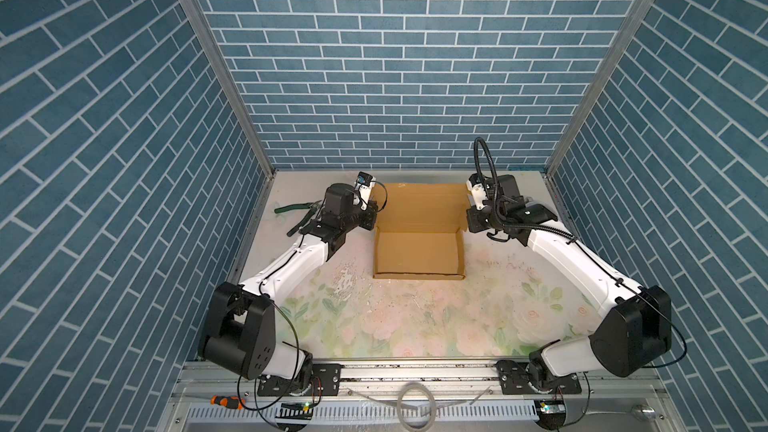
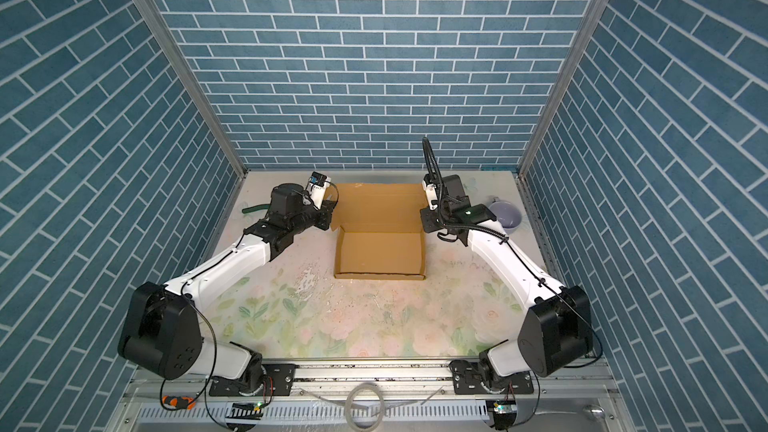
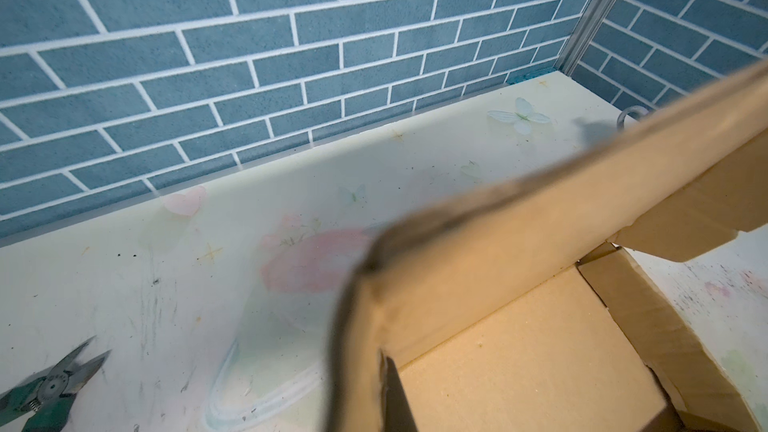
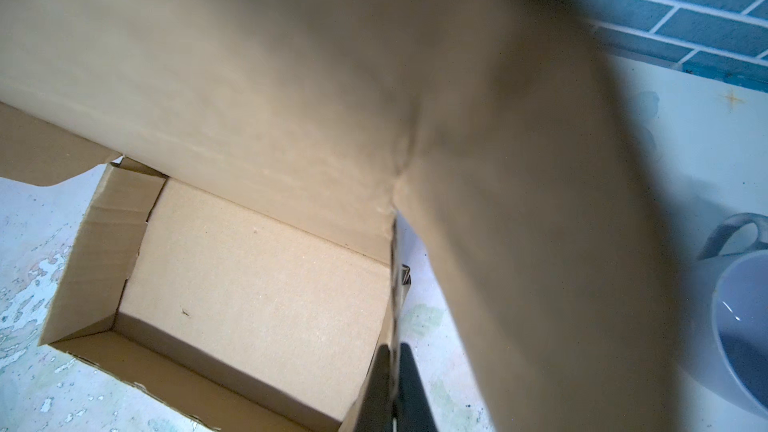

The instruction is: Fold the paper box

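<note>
Box (image 1: pixel 419 251): tray formed, lid (image 1: pixel 422 205) up. Left gripper (image 1: pixel 375 214), right gripper (image 1: pixel 468 218): jaws pinching lid's side edges. Next, likely: let go of lid with left gripper

Green cutters (image 1: pixel 291 206): partly behind left arm (image 1: pixel 291 259).
Mug (image 4: pixel 739 326): cut off at picture edge.
Paper box (image 4: pixel 519 201): flap blurred.

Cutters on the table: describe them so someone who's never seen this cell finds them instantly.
Start at the floral table inside the blue brick walls and go to its far left part, just beyond the wrist of the left arm. The cutters lie flat there, left of the paper box. Nothing else on the tabletop has green grips and short metal blades, slightly parted.
</note>
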`<state>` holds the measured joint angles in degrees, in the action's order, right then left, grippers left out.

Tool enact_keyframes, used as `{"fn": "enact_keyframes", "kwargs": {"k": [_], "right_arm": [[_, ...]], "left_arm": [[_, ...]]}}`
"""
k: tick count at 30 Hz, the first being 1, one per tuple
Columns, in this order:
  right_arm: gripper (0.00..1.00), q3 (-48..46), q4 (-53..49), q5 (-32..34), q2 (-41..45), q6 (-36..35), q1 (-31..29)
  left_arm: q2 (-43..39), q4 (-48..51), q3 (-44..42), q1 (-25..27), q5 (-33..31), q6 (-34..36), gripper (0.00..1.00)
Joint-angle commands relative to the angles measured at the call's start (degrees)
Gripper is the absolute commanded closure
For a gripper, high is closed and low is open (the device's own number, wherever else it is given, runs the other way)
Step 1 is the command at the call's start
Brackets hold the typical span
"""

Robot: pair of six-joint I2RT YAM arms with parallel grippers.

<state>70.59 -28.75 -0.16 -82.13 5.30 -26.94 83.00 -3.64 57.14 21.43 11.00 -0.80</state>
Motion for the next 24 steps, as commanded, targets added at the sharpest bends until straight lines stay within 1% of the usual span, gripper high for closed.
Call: {"fn": "enact_keyframes", "kwargs": {"k": [1,8,17,20,24], "right_arm": [[0.96,-2.49,2.25,0.11,2.14,-0.64,-0.57],[0.97,-5.89,4.05,0.67,4.80,-0.49,-0.57],[0.99,-9.69,6.86,-1.76,7.01,1.51,-0.67],[1.00,-10.27,6.87,-1.70,7.96,1.99,-0.81],[1.00,-10.86,6.87,-0.98,8.32,2.32,-0.92]], "left_arm": [[-1.29,-4.44,-1.49,1.23,-0.78,-1.54,1.00],[-2.15,-7.82,-4.51,2.97,-2.96,-3.15,1.00],[-3.63,-9.32,-7.37,4.74,-4.97,-3.72,1.00],[-4.25,-8.57,-7.15,4.85,-5.45,-5.63,1.00],[-4.30,-5.92,-4.84,4.92,-6.52,-10.82,1.00]]}}
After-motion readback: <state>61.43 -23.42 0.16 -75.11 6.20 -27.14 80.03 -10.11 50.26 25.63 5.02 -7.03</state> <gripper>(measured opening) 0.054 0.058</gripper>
